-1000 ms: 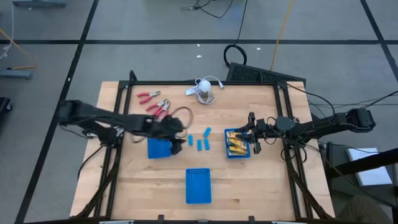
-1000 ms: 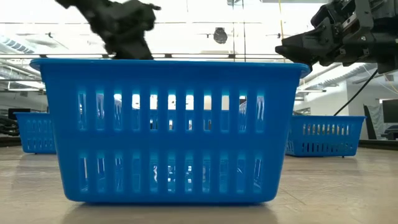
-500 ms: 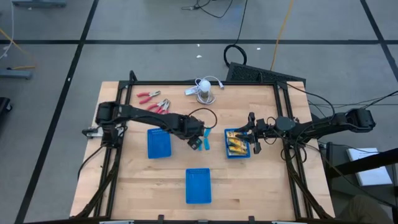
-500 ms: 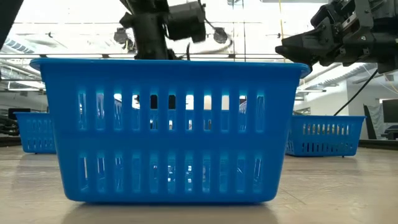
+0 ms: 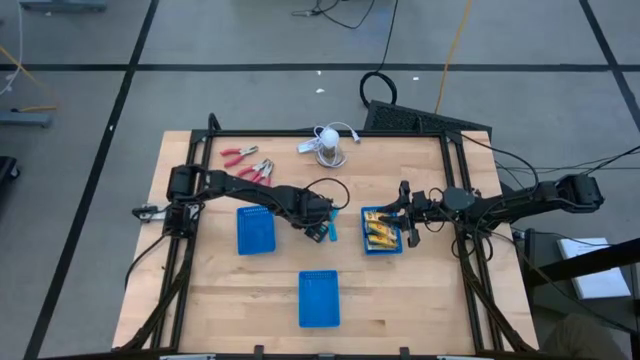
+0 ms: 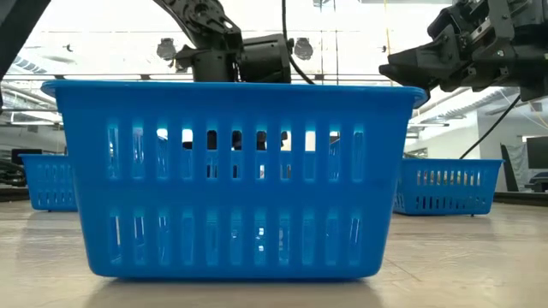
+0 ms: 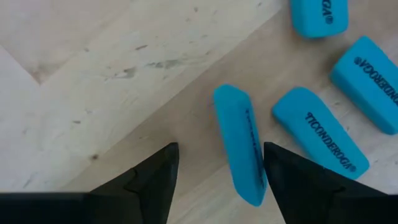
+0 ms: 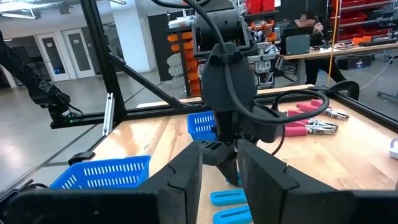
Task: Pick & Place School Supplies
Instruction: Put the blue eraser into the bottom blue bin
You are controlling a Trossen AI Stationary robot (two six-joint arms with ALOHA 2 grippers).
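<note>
Several light-blue blocks (image 5: 332, 226) lie on the wood near the table's middle. My left gripper (image 7: 220, 149) points down over them, open, with one block (image 7: 239, 143) on its long edge between the fingers. Three more blocks (image 7: 320, 140) (image 7: 367, 74) lie flat just beyond. Yellow-orange boxes (image 5: 381, 232) lie in a blue tray (image 5: 366, 246) at the right. Red-handled pliers (image 5: 240, 155) (image 5: 258, 172) lie at the far left. My right gripper (image 5: 405, 215) hovers partly open by the boxes' tray, holding nothing. My left gripper straddles the edge-standing block, fingers pointing down and lying along its long sides. One fingertip (image 7: 277, 168) is very close to the block's near end (image 7: 252, 190); whether it touches, I cannot tell. The block rests on the table.
Two more blue trays stand at the left (image 5: 255, 230) and near the front edge (image 5: 319, 298); the front one (image 6: 231, 171) fills the low view. A white round object (image 5: 330, 146) with a cable sits at the far edge. Black frame rails run along both table sides.
My left gripper has swung from above the left tray toward the table's right, to the light-blue blocks, then sunk toward them while its wrist rolled. The right arm has kept still.
</note>
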